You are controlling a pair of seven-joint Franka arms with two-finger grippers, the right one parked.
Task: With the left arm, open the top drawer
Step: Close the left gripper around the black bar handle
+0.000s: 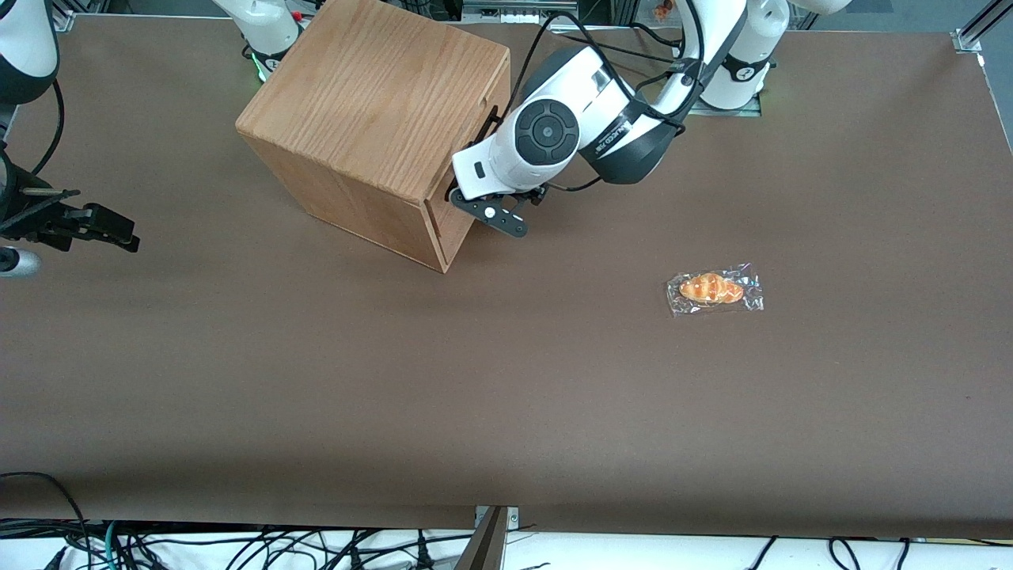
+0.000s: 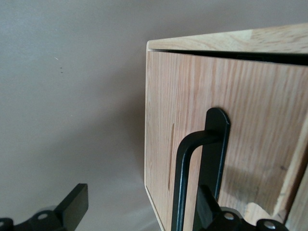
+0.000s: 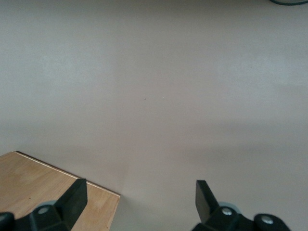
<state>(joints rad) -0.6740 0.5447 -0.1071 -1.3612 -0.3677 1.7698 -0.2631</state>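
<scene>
The light oak top drawer (image 2: pixel 255 130) shows in the wrist view only as a corner of its front — the picture's edge cuts off the rest. Its long thin black metal bar handle (image 2: pixel 185 178) is likewise cut, one bent end alone showing. In the front view the drawer front is partly hidden by the bulky white left arm (image 1: pixel 546 134). The small black gripper (image 1: pixel 497 212) lies partly under the arm's wrist there — whether its fingers touch the handle cannot be told.
</scene>
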